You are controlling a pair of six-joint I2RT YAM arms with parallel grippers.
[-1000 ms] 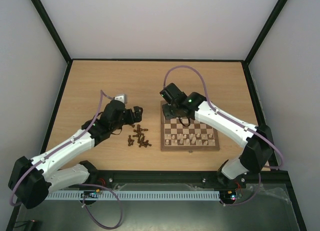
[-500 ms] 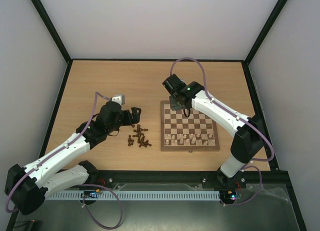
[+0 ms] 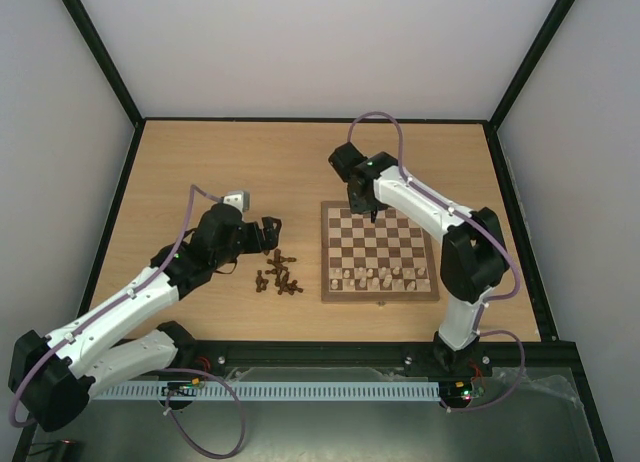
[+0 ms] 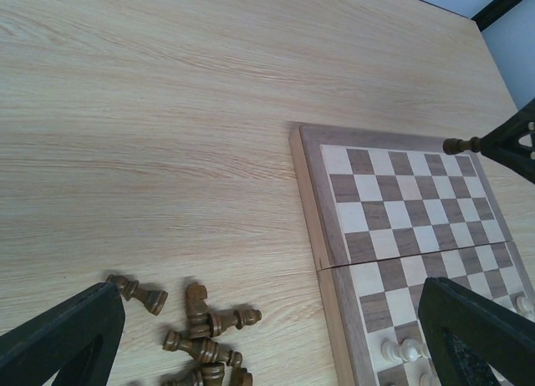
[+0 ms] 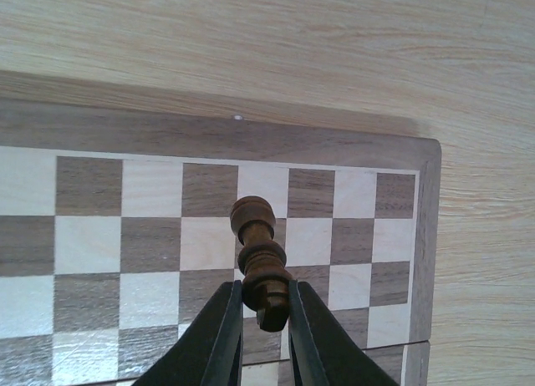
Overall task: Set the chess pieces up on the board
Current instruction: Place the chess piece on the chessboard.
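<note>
Right gripper (image 3: 372,213): closed on one dark brown chess piece (image 5: 257,265). The two fingers (image 5: 224,327) pinch its head end, and the round base sticks out past the fingertips.
Held piece and the board: the piece hangs over the far rows of the board (image 3: 375,238), roughly midway between its left and right edges in the top view. The right wrist view shows bare checkered squares behind it and the far border frame beyond. It is held clear of the board.
Same piece from the left wrist: a small dark shape (image 4: 461,144) jutting from the black fingers at the right edge, above the board's far end.
Left gripper (image 3: 271,233): jaws spread wide, nothing between them. It hangs over the table (image 3: 220,162) to the left of the board.
Dark pieces on the table (image 3: 277,275): a loose heap lying on their sides, just near of the left gripper and just left of the board's left edge. In the left wrist view the heap (image 4: 201,327) shows between the two fingers, closer to the left one.
Pale pieces (image 3: 378,276): standing along the board's near rows, well apart from the held piece.
Board's far half: squares bare.
</note>
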